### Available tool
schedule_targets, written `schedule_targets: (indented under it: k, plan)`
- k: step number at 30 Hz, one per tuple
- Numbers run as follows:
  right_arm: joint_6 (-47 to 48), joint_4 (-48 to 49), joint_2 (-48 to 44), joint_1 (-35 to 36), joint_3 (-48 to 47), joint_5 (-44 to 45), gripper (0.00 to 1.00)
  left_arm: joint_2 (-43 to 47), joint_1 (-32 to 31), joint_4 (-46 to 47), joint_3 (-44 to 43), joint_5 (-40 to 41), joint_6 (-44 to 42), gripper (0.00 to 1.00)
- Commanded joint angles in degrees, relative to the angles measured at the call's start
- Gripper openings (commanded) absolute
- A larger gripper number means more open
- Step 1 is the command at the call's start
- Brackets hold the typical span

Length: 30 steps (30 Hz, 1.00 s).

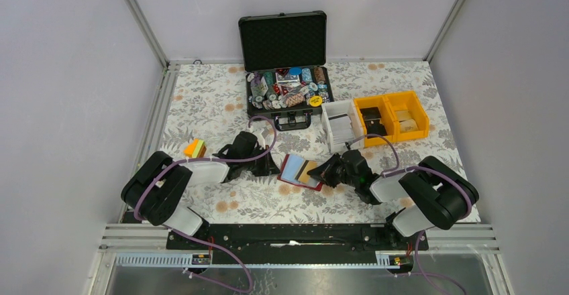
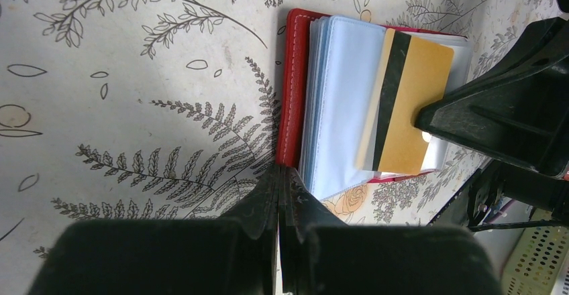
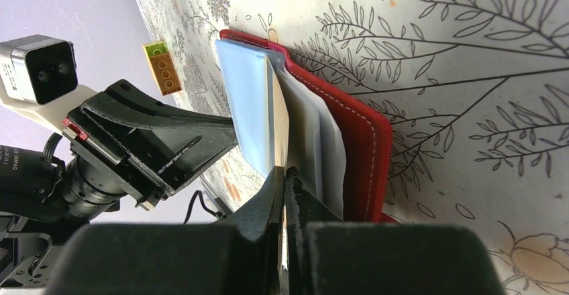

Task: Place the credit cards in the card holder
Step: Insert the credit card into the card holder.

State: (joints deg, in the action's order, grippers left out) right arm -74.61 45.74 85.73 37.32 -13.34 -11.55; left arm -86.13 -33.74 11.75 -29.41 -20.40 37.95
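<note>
The card holder lies open on the flowered cloth, its red cover under pale blue sleeves. A gold credit card with a black stripe lies across the sleeves. My right gripper is shut on that card's near edge; I cannot tell whether its far edge sits in a slot. Seen from the left wrist, the right fingers cover the card's right end. My left gripper is shut, its tips pinching the holder's near left corner with the red cover's edge between them. From above, both grippers flank the holder.
An open black case of poker chips stands at the back. To its right are a white bin and yellow bins. A small orange and green block lies behind the left arm.
</note>
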Motion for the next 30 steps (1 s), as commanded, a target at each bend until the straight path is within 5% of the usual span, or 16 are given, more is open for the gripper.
schedule_targets:
  k: [1, 18, 30]
  plan:
    - [3.53, -4.73, 0.44, 0.22, -0.97, 0.09, 0.0, -0.51, -0.37, 3.41, -0.34, -2.38, -0.33, 0.0]
    - [2.81, -9.57, -1.38, 1.15, -1.28, -3.22, 0.0, -0.68, -0.37, 2.67, -1.18, -2.22, -1.4, 0.0]
    - [7.37, -7.31, 5.64, 1.86, -6.98, -4.05, 0.0, 0.31, -0.37, 4.69, 0.4, -4.46, -2.28, 0.0]
